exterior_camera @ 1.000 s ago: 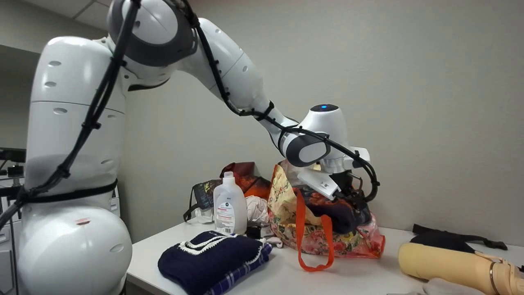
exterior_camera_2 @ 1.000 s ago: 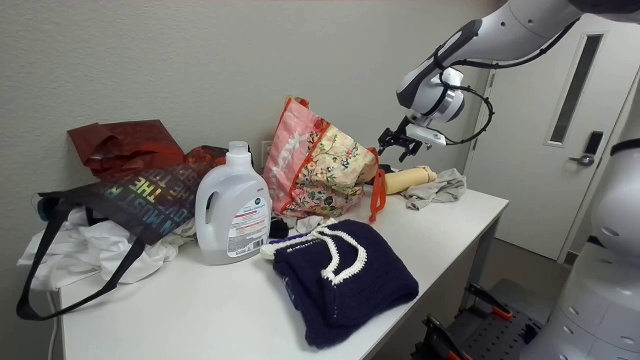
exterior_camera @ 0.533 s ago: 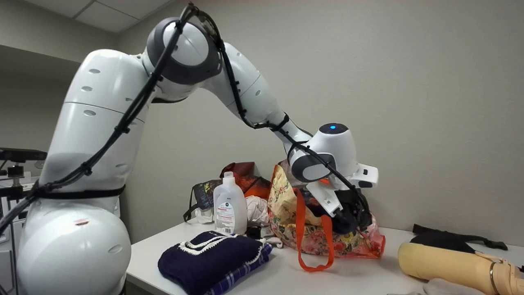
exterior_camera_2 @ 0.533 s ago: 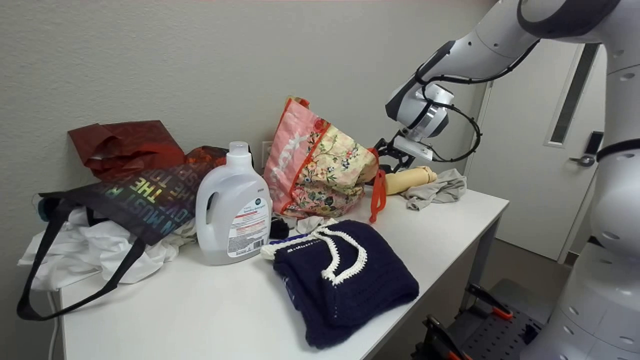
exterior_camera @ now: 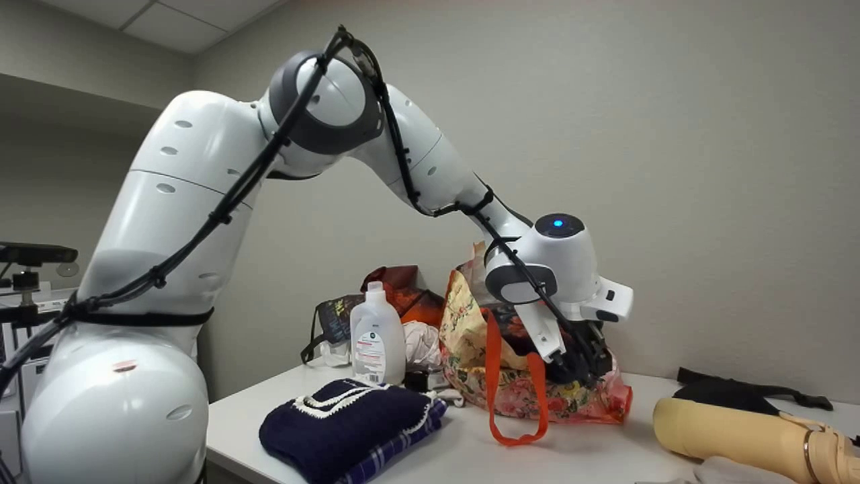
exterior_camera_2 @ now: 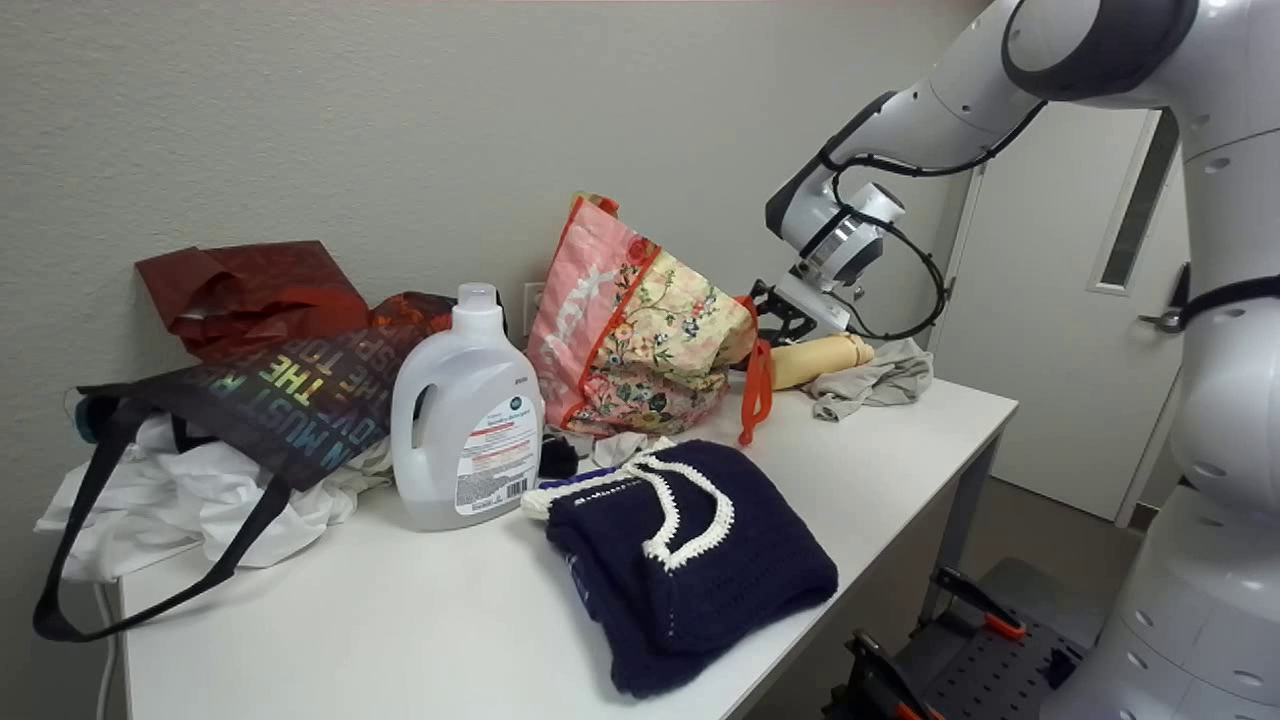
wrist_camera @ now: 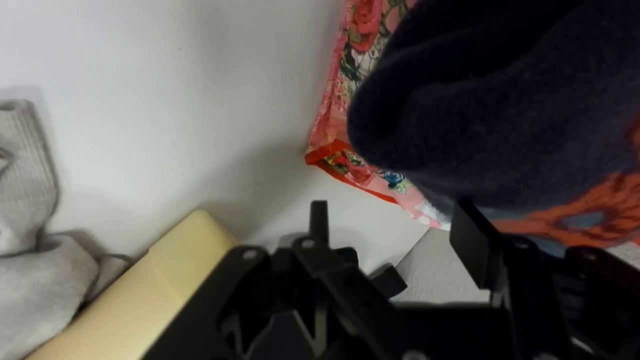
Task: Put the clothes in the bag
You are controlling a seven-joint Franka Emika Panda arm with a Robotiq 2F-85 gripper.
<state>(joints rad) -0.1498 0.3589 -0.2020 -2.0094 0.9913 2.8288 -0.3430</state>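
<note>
Wrist view: the gripper (wrist_camera: pixel 392 217) spans the bottom of the frame, fingers (wrist_camera: pixel 319 220) spread wide, no cloth between the tips. A dark navy bundle (wrist_camera: pixel 490 120) fills the upper right, close by the finger on that side; contact we can't tell. The floral bag (wrist_camera: pixel 352 162) peeks out past its left and lower edges. We judge the bundle plush, light, squashable: pinch its rounded fold or just push it. In an exterior view, it droops from the bag's mouth right of centre, partly hidden by the gripper, while the folded clothes (exterior_camera: pixel 356 430) lie outside the bag on the table (exterior_camera: pixel 578 457), lower left, navy knit over a plaid layer (exterior_camera: pixel 395 452). In an exterior view, we find them bottom centre, white trim (exterior_camera_2: pixel 724 512) on top, near the detergent bottle (exterior_camera_2: pixel 470 420). We expect soft, floppy, not fragile, likely heavier than the bundle, knit maybe snagging on fingertips. Best hold: the thick folded edge, plaid included, since a shallow pinch could lift only the top.
</note>
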